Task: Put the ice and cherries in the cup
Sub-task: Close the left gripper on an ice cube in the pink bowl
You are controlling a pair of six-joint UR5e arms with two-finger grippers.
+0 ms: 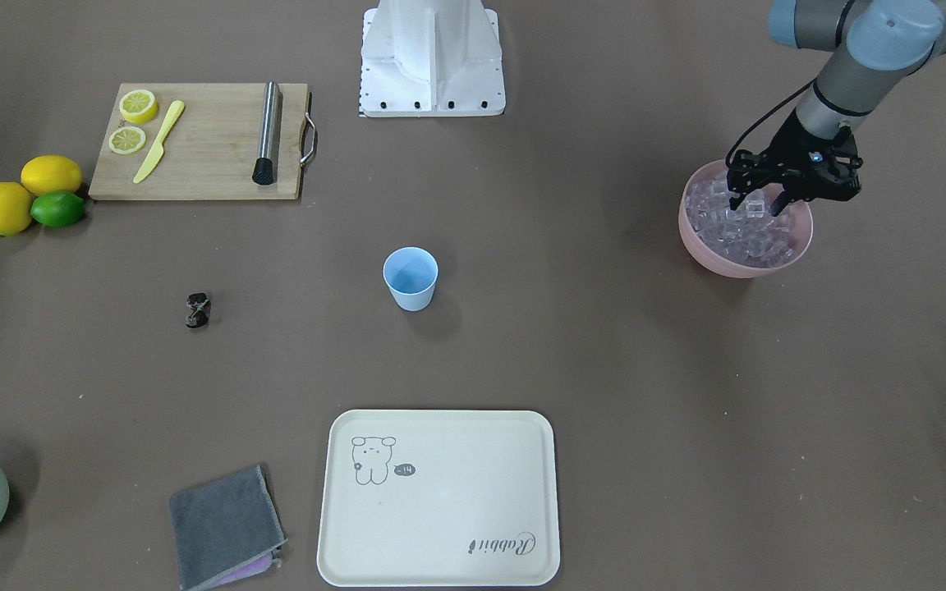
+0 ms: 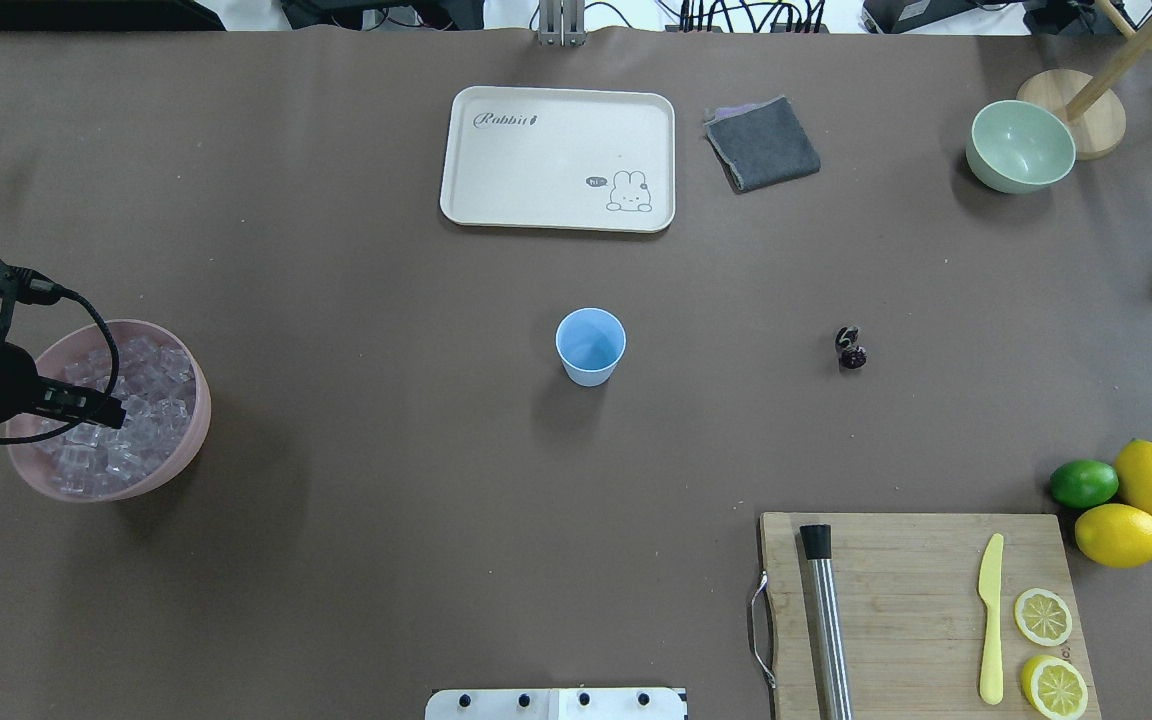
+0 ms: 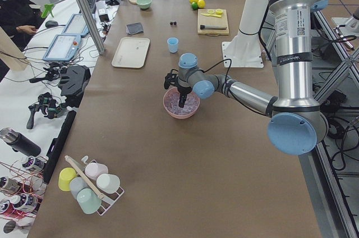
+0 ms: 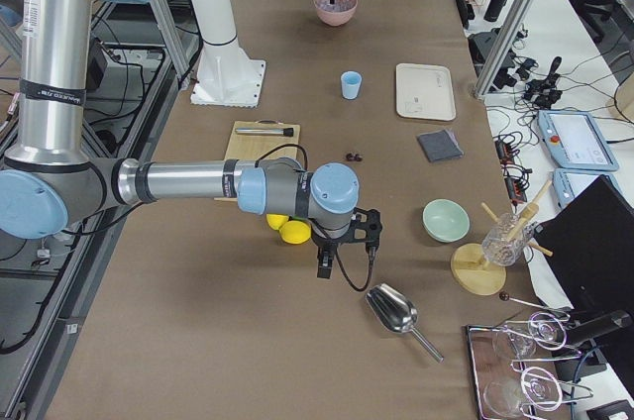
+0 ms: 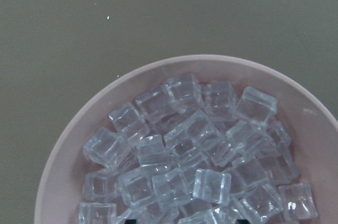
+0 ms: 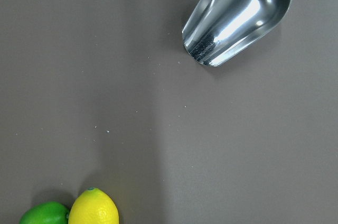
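The light-blue cup (image 1: pixel 411 279) stands upright and empty mid-table, also seen from overhead (image 2: pixel 590 346). The dark cherries (image 1: pixel 198 310) lie on the table apart from it (image 2: pixel 850 349). Ice (image 1: pixel 740 234) fills a pink bowl (image 1: pixel 707 256) at the table's end. My left gripper (image 1: pixel 756 203) hangs over that bowl, open, fingertips just above the top cubes. The left wrist view shows the ice (image 5: pixel 190 155) close below. My right gripper (image 4: pixel 347 242) shows only in the exterior right view, near the lemons, and it is open.
A wooden cutting board (image 2: pixel 921 610) carries lemon halves, a yellow knife and a steel muddler. Whole lemons and a lime (image 2: pixel 1084 483) lie beside it. A cream tray (image 2: pixel 558 158), grey cloth (image 2: pixel 762 143), green bowl (image 2: pixel 1020 146) and metal scoop (image 6: pixel 237 15) are further off.
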